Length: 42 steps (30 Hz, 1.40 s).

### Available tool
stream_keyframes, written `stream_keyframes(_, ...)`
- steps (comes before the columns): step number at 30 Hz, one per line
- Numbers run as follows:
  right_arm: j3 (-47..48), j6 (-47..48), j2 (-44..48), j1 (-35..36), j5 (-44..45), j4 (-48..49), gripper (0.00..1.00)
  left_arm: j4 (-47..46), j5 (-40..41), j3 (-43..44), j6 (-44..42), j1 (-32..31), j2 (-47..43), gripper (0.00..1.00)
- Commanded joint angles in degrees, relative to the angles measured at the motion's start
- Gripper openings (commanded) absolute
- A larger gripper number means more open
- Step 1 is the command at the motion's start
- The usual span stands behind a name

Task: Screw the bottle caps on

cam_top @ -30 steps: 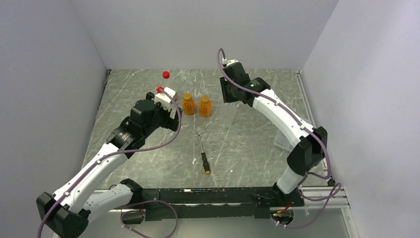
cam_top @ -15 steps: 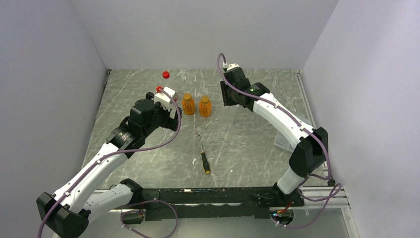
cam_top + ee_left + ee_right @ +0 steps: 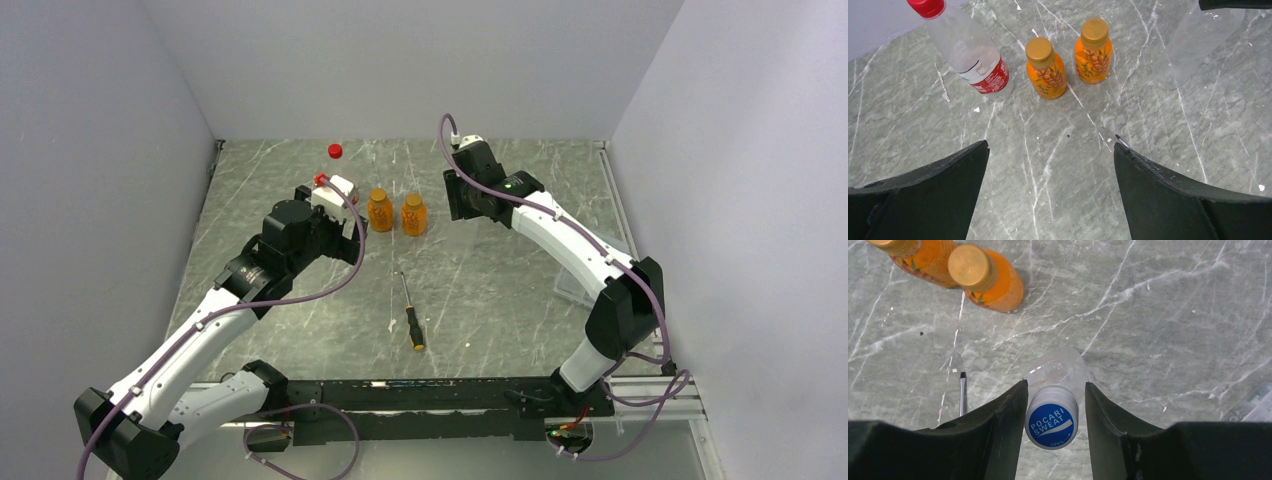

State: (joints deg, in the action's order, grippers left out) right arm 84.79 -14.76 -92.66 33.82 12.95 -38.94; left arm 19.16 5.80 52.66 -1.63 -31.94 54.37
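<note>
Right gripper (image 3: pixel 1055 384) astride capped clear bottle (image 3: pixel 1058 366)

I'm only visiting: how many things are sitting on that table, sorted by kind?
Orange bottles, caps on: 2
Clear bottles, caps on: 2
Screwdriver: 1
Clear box: 1
Total: 6
</note>
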Motion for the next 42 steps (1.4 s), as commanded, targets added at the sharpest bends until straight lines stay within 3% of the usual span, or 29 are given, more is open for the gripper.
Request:
stream_keyframes(1, -0.2, -0.7, 2.8, -0.1, -0.1, 1.0, 0.48, -2.2, -1.2, 0.0, 1.2, 0.4, 0.4, 0.99)
stream_keyframes(18, 1.3, -1.0, 2.9, -0.1, -0.9, 0.3, 0.54, -1.9, -1.5, 0.4, 1.3, 0.6, 0.6, 0.99)
stream_keyframes(34, 3.8, -1.4, 3.2, -0.2, -0.1, -1.1, 0.69, -0.7, -1.8, 1.6, 3.5, 0.6, 1.2, 0.99)
stream_keyframes(42, 8.2, -2.2, 5.3, -0.2, 1.0, -3.5, 0.83, 1.9, -3.9, 4.8, 4.2, 0.6, 2.3, 0.99)
